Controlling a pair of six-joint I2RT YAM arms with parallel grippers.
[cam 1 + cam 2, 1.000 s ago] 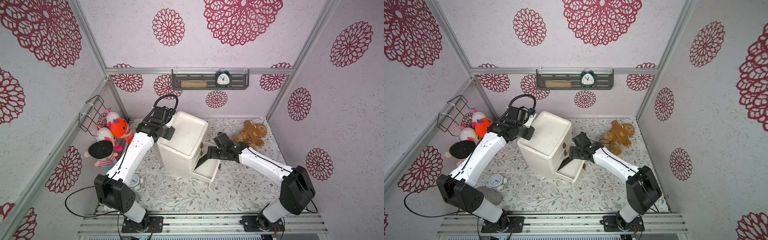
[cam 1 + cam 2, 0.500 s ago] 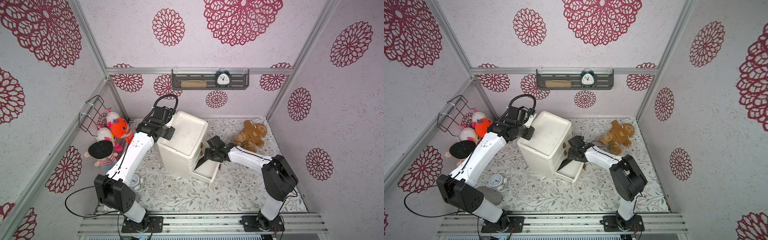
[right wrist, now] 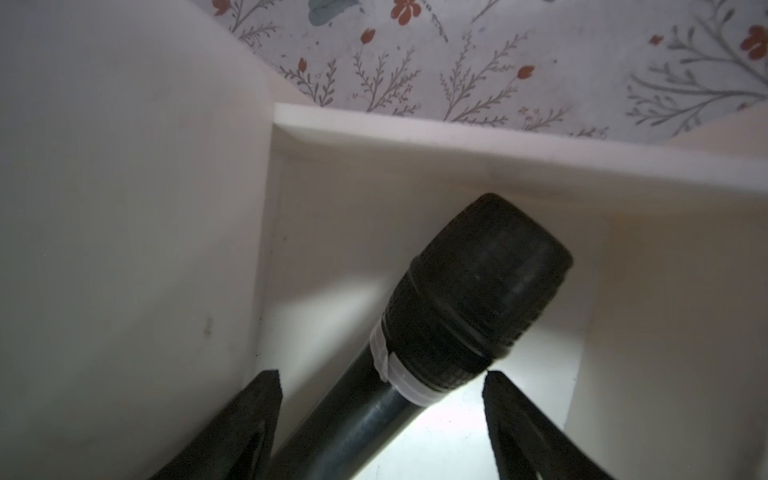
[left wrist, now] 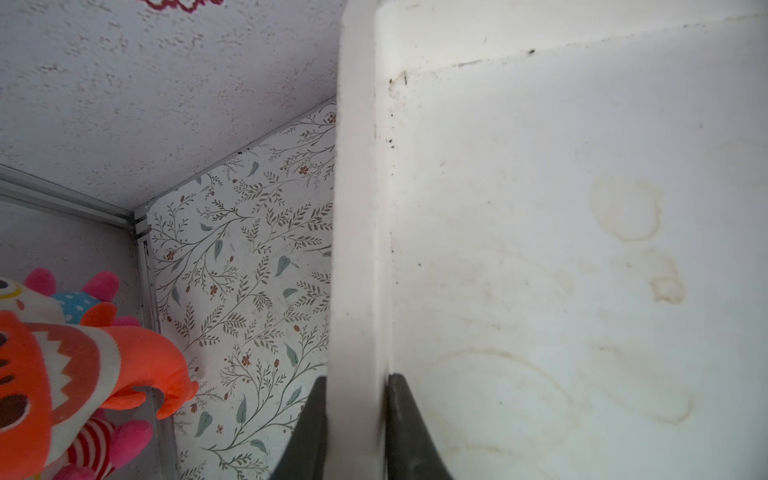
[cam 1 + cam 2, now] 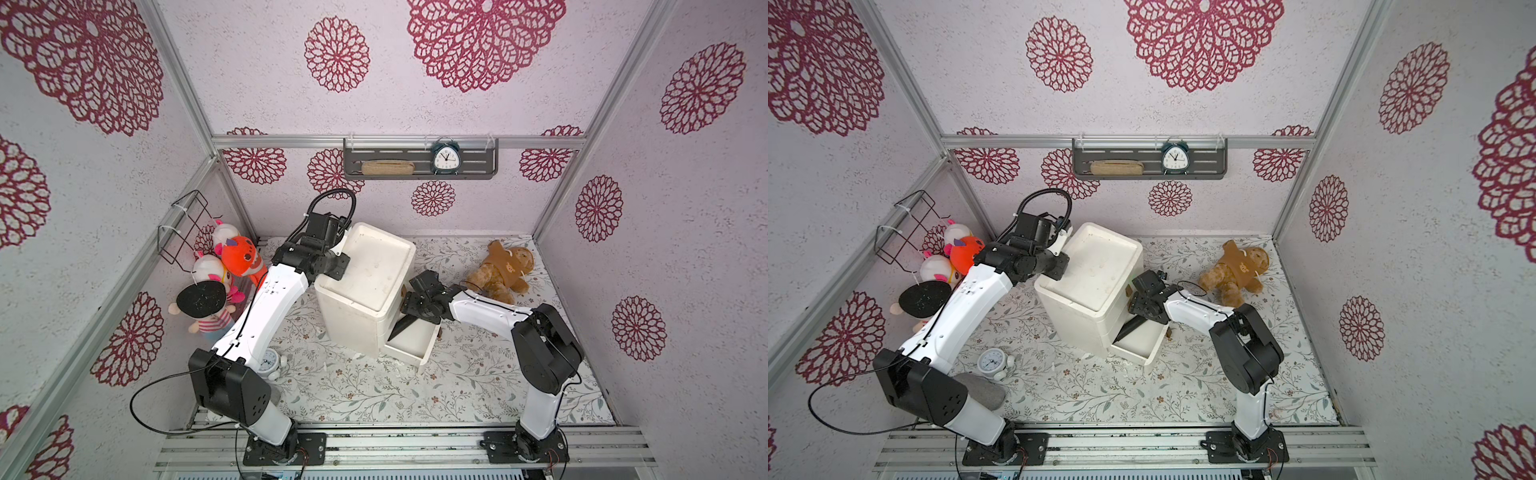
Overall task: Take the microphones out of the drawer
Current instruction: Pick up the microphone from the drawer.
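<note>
- Since the right fingers (image 3: 253, 424) stand wide apart and hold nothing, the grasp turns on how the mic (image 3: 469, 291) lies between them. Its handle passes up through the gap with one finger on each side, and neither is visibly touching it.
- The mic's long axis runs roughly along the fingers' own reach, slanted a little. Closing would therefore squeeze across the thin handle just behind the white band, not across the fat head.
- The handle sits off-centre in the gap, nearer the finger beside the tall white wall. That finger would probably meet it first and nudge it sideways.
- Past the fingertips, the head points away from the wrist and stops close to the end wall of the drawer (image 3: 457, 141). The whole mic lies inside the drawer.
- In a top view the drawer (image 5: 415, 347) is the lowest one, pulled out of the cabinet (image 5: 365, 291). The mic's handle shows there, and only its head end is hidden under the right gripper (image 5: 490, 311).
- Farthest off, the left fingers (image 4: 407, 424) are clamped on the cabinet's top rim, on the side away from the drawer. Only the right arm is placed to lift the mic.
</note>
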